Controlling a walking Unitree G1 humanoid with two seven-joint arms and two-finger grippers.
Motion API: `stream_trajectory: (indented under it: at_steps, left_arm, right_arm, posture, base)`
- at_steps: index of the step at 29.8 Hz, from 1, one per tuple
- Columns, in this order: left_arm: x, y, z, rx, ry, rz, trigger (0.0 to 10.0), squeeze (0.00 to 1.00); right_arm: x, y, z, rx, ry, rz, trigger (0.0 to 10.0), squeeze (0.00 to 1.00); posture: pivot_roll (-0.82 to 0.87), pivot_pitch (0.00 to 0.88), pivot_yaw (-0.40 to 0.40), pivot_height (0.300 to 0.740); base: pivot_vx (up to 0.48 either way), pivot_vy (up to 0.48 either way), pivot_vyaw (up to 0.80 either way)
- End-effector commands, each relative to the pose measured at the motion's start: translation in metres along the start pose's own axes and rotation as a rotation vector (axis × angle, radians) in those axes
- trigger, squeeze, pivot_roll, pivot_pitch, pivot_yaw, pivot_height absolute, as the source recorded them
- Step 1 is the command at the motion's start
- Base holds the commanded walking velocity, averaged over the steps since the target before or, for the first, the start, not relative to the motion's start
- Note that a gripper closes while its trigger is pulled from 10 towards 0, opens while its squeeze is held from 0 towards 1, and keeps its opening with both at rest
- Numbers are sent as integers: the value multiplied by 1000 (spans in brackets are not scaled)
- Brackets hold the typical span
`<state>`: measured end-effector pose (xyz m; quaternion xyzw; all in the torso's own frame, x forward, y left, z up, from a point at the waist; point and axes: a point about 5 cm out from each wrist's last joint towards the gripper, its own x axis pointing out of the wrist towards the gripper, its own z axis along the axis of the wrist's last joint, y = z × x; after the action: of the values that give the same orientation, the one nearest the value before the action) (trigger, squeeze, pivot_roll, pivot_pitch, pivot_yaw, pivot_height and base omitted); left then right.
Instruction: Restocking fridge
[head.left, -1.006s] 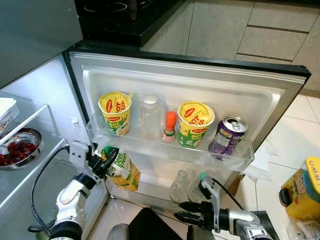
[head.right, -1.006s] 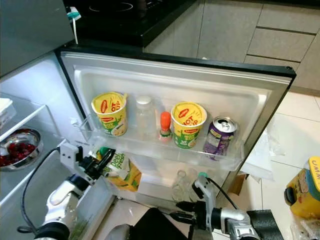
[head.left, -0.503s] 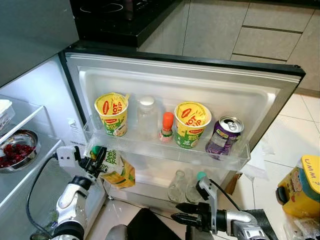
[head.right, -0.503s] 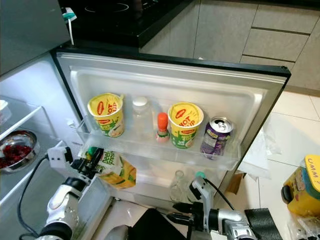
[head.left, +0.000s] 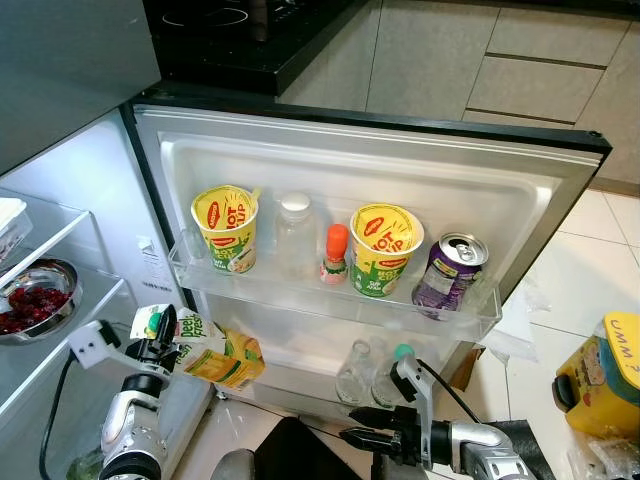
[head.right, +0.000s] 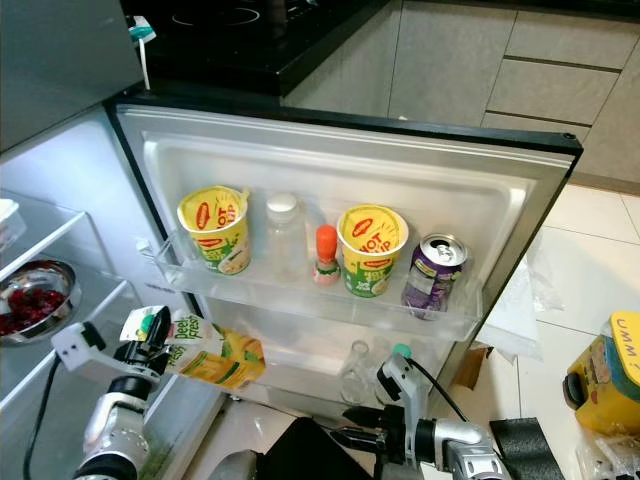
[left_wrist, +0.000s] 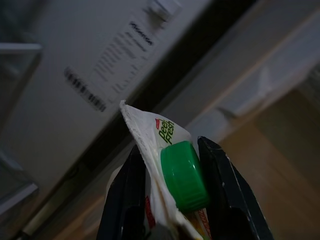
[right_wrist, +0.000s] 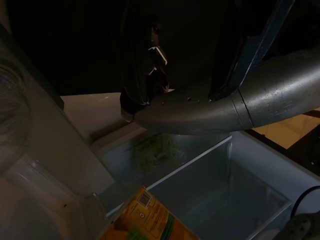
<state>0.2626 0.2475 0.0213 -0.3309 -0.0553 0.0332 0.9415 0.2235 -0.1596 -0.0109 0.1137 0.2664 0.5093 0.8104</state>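
Home kitchen: fridge, hob, cabinets

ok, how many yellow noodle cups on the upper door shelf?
2. One noodle cup stands at the shelf's left end, beside the clear bottle. The other noodle cup stands between the small orange-capped bottle and the purple can. None look hidden.

The juice carton is printed card with a slight sheen, its green cap smooth plastic. The door shelf is clear glossy plastic, and the door lining is white moulded plastic. The can is shiny metal; the noodle cups look like matt paper. The bowl is polished steel. The floor is glossy pale tile.
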Motion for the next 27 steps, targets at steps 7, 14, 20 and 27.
stream_trajectory:
  at_steps: [7,14,20,27]
  left_arm:
    - [2,0,0,-40,-10,-1,10000,0]
    - [12,-7,7,-73,-57,-52,10000,0]
    - [19,-18,10,-69,-80,-125,10000,0]
    - [16,-19,8,-30,-66,-142,10000,0]
  right_arm:
    - [-7,4,3,-6,-21,47,10000,0]
    - [-22,1,4,2,-32,30,10000,0]
    - [-28,6,2,23,-31,54,10000,0]
    - [-31,16,0,37,-41,86,10000,0]
  posture:
    - [-70,0,-37,608]
    - [-77,0,-37,608]
    - [-85,20,-44,608]
    - [-95,63,-41,608]
  base:
    - [0,0,0]
    - [0,0,0]
    - [0,0,0]
    - [0,0,0]
